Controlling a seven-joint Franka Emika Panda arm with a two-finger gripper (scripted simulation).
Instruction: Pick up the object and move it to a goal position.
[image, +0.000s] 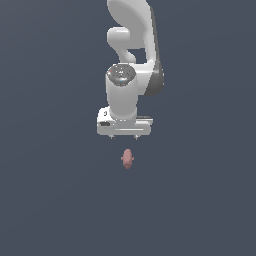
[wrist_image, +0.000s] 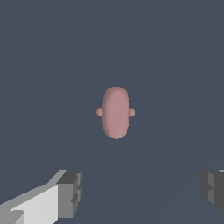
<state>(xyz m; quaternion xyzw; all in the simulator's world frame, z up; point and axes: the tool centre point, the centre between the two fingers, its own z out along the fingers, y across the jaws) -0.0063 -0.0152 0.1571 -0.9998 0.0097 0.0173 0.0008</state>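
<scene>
The object is a small pinkish-brown oval lump with small side bumps, lying on the dark grey floor just in front of the white arm. In the wrist view the object lies ahead of the fingers, outside the gap between them. My gripper hangs above and behind it, pointing down, with only the fingertip stubs showing under the white hand. In the wrist view the gripper is open and empty, its two grey fingertips wide apart.
The white arm rises behind the object at the top of the exterior view. A plain dark grey floor lies all around.
</scene>
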